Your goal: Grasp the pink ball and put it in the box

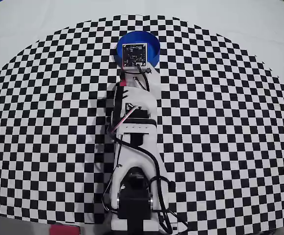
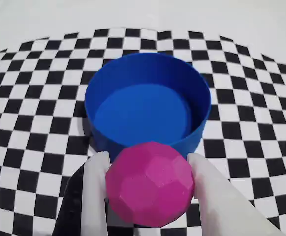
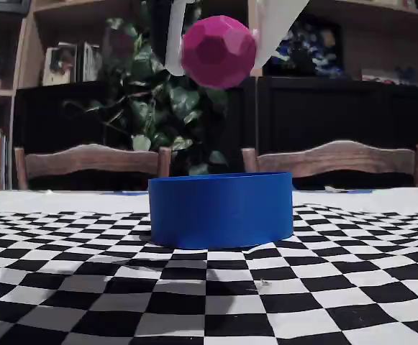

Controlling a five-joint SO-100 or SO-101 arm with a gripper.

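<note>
Above checkered table, hand (arm stretched forward) grips pink ball over box.

From above I see my white arm stretched straight up the middle of the checkered mat on the desk. Its wrist camera board sits over the blue box and hides part of it; the rim and some of the inside show around the board. A pink-red block lies at the bottom edge.
</note>
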